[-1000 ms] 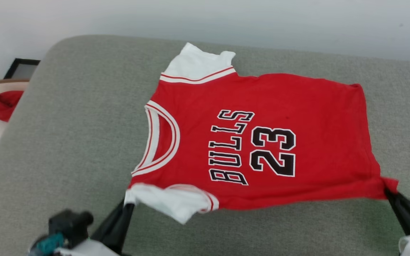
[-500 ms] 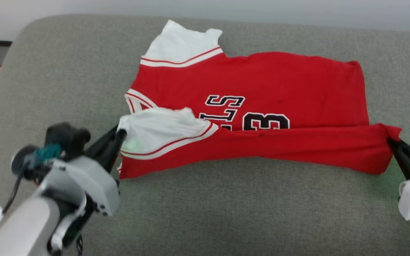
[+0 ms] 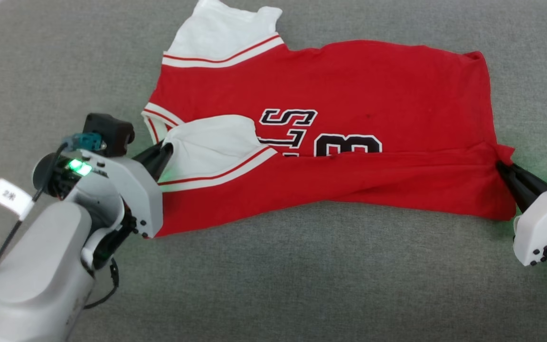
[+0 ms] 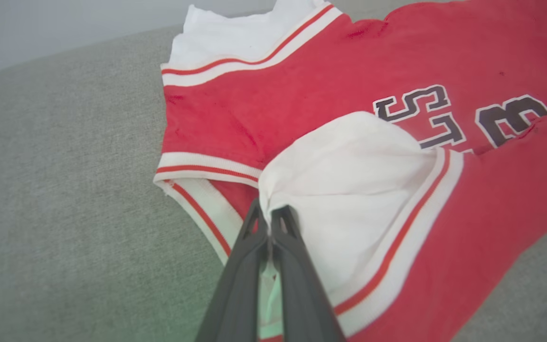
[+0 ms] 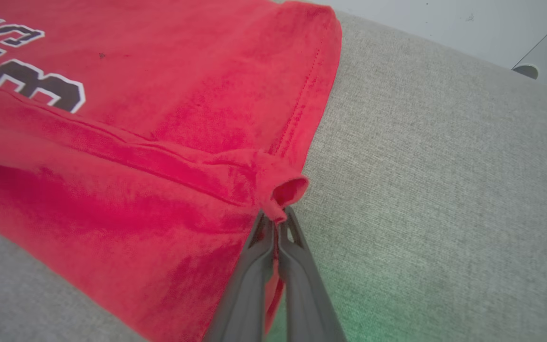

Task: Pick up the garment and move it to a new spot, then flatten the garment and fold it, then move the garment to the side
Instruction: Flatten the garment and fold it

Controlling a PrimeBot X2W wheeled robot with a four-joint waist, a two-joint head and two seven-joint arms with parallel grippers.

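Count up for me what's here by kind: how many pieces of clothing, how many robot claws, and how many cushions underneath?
Clothing: 1, the garment, red with white sleeves.
Claws: 2, the left gripper and the right gripper, each pinching an edge of the garment.
Cushions: 1, the grey cushion under it all.
Total: 4.
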